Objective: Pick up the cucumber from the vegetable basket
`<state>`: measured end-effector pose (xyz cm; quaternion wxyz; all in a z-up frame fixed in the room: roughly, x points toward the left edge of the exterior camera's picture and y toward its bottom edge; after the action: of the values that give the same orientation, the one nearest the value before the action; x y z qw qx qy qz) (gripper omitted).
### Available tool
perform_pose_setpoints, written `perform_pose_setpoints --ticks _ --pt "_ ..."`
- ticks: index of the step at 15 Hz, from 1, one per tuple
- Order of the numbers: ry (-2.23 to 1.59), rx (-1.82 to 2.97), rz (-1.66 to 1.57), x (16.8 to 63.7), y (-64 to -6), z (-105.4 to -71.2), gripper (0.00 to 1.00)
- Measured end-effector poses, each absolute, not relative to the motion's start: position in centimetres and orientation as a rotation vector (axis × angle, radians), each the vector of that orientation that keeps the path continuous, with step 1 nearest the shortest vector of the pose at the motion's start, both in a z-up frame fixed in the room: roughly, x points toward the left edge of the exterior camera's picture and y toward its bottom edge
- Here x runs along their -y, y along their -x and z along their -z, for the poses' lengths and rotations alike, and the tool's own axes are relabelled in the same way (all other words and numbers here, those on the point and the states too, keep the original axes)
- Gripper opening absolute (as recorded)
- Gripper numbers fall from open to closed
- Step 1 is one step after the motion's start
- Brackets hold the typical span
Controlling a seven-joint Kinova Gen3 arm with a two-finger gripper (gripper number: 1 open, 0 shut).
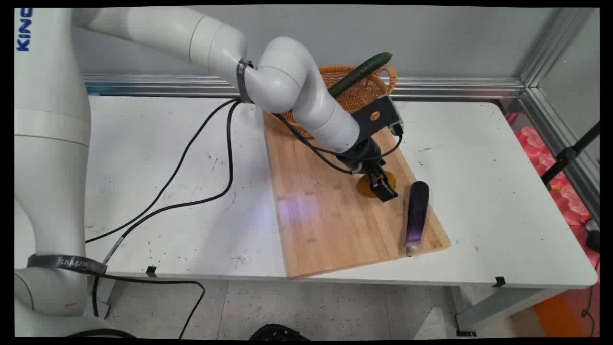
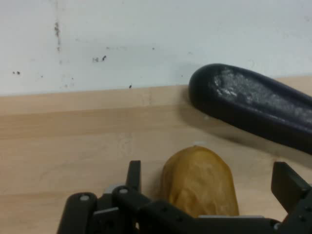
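So, white table (image 1: pixel 479 191) w/ grey wall behind, metal rail along the back. Wooden board (image 1: pixel 330 215) lies across it; wicker basket (image 1: pixel 357 91) at board's far end w/ cucumber (image 1: pixel 361 73) leaning out. Eggplant (image 1: pixel 416 215) lies lengthwise along board's right edge, stem end twd near side. My gripper (image 1: pixel 380 184) is down over a yellowish-brown potato (image 2: pixel 200 183), fingers apart, one each side.

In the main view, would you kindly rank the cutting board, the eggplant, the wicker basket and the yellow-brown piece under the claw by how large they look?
1. Wooden cutting board
2. Wicker basket, though the arm hides part of it
3. Eggplant
4. Yellow-brown piece, partly covered by the claw
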<state>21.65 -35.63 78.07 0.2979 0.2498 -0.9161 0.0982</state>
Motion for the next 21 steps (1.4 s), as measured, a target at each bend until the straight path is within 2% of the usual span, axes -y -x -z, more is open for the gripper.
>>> perform_pose_setpoints --ticks 7,13,21 --pt "-0.671 2.446 -0.215 36.0 -23.4 -82.2 1.0" --pt "-0.704 2.522 -0.267 38.2 -29.9 -85.7 1.0" --pt "-0.722 2.571 -0.418 43.2 -36.2 -88.4 1.0"
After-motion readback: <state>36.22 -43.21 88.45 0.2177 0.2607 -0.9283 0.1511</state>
